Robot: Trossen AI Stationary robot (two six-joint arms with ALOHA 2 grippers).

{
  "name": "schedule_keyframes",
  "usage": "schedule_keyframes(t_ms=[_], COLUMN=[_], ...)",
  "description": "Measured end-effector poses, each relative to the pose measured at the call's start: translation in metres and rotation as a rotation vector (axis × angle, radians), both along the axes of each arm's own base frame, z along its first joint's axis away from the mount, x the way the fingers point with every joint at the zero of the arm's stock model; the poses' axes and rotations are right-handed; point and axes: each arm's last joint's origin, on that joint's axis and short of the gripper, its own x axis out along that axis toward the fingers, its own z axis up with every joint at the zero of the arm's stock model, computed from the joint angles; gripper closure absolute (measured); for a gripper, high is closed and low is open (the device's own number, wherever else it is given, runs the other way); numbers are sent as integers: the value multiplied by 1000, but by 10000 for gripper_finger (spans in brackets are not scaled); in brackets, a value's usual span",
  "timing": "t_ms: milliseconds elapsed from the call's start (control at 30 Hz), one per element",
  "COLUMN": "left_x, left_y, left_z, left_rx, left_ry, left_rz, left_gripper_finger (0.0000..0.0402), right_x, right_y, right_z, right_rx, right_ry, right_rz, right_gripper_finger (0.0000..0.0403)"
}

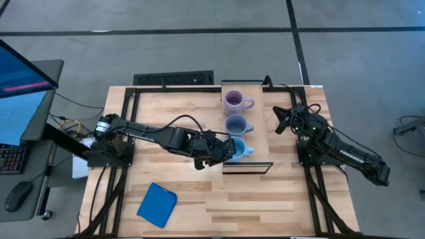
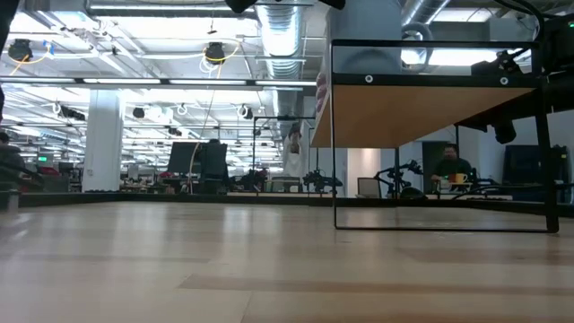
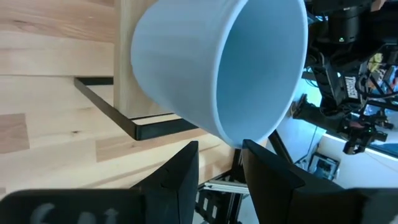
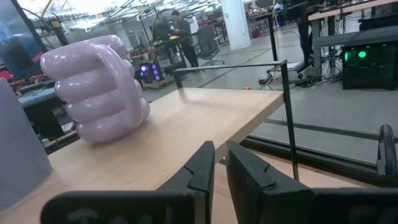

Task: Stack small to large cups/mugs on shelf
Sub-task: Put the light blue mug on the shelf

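- The left gripper [image 1: 219,151] is reaching across the slatted wooden tabletop [image 1: 172,113] to the near end of the long light-wood shelf [image 1: 260,126], and it is holding its part-open fingers at the rim of the bright light blue handled mug [image 1: 238,149]: in the left wrist view one dark finger [image 3: 177,177] is sitting outside the wall and the other inside the mouth, at a narrow gap.
- That bright blue mug [image 3: 217,62] is showing tilted against the wrist camera, its open mouth turned sideways over the shelf's dark frame; whether its base is touching the board cannot be told.
- On the shelf the three mugs are standing in a line: the pale purple ribbed mug [image 1: 234,101] at the far end, the dull grey-blue mug [image 1: 236,124] in the middle, the bright blue one nearest.
- The right gripper [image 1: 284,119] is waiting just beside the shelf's far right edge, its fingers drawn nearly together on nothing, facing the purple mug [image 4: 96,90].
- Judged from this, the step in hand is the handling of the blue mug, and no mug is nested in another yet.
- The next move is calling for closing on the rim, then a level carry over a neighbouring mug's mouth, handle clear, before letting go.
- A flat blue square pad [image 1: 157,204] is lying well apart on the tabletop.
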Motion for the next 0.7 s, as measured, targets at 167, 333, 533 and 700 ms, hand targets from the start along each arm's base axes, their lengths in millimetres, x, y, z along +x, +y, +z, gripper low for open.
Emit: schedule_keyframes(t_ms=[167,333,533,700], left_x=[0,1,0,-1], left_y=[1,4,4,4], left_z=[1,2,1,-1], left_rx=[60,84,68,15], left_ry=[-11,-22,-7,18], left_rz=[14,23,36,30], left_gripper_finger=[289,289,289,289], right_x=[0,0,0,0], right_y=[0,0,0,0], right_z=[0,0,0,0], right_rx=[0,0,0,0], right_ry=[0,0,0,0], right_rz=[0,0,0,1], right_gripper_finger=[339,339,339,339])
